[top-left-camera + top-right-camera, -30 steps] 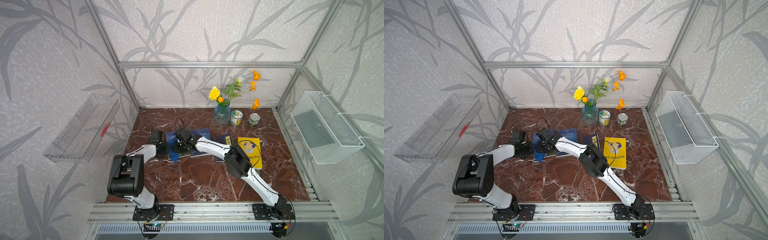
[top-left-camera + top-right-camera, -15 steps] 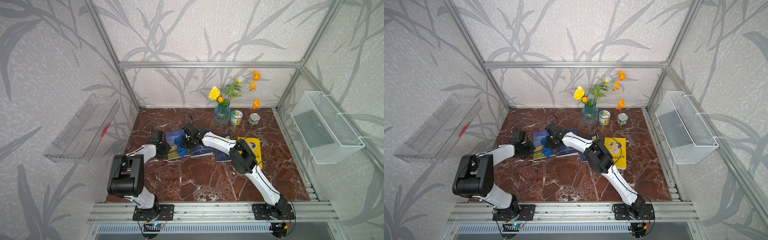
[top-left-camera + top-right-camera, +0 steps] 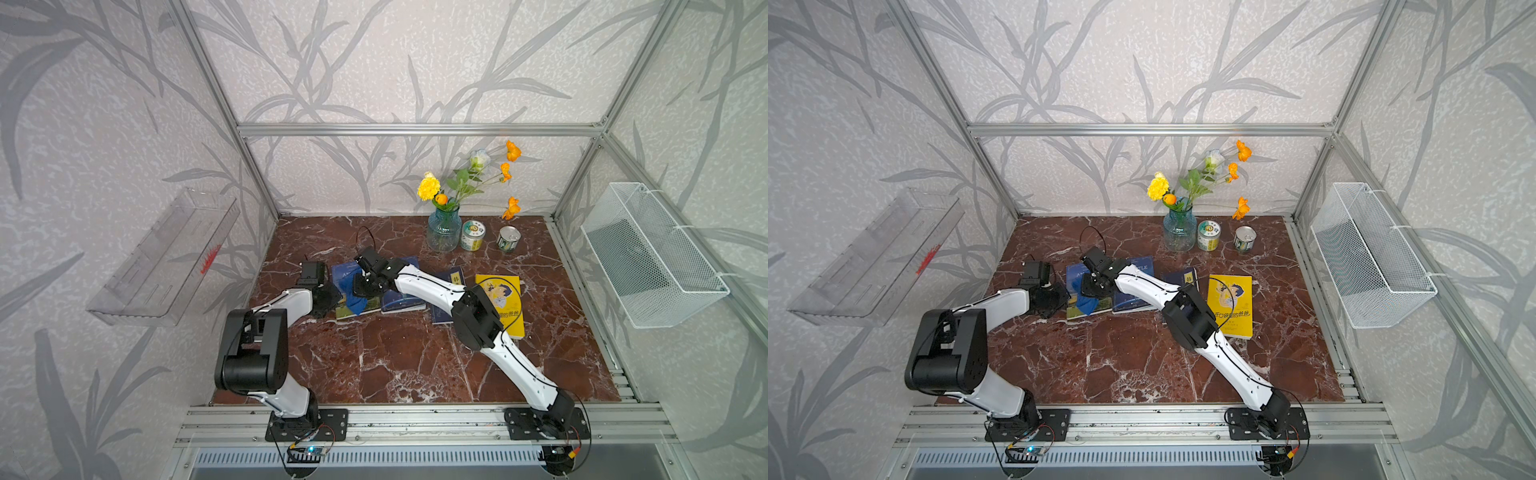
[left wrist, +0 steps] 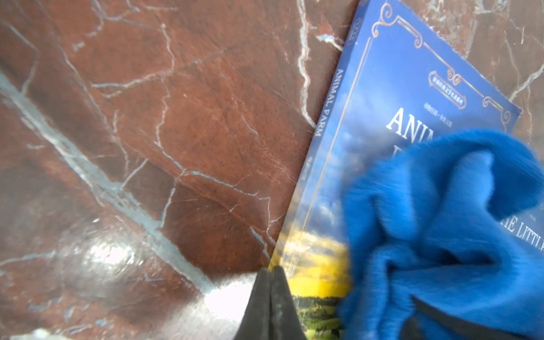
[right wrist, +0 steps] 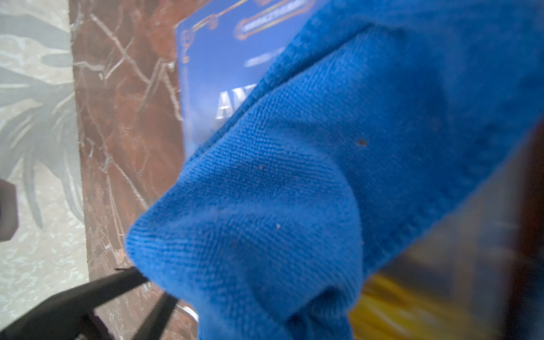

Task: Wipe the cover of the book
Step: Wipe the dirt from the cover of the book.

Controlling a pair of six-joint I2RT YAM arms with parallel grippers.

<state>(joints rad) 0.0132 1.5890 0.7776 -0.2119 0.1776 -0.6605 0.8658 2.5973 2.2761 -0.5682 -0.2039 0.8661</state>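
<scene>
I was mid-wipe: my right gripper (image 3: pixel 362 291), jaws narrowed on the blue cloth (image 3: pixel 358 303), pressed it onto the Animal Farm book (image 3: pixel 344 275), flat on the table (image 3: pixel 395 365). The left gripper (image 4: pixel 270 279) (jaws closed, empty) sat at its spine edge. Next, I judged: sweep lightly across the bare title end

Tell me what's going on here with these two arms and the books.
The right pincer is shut on a blue cloth and has it down on the cover of the Animal Farm book, which lies flat on the marble table. The left pincer is shut and empty, its tips at the book's spine edge, seemingly steadying it. The yellow book lies further to the right, away from the cloth.
</scene>
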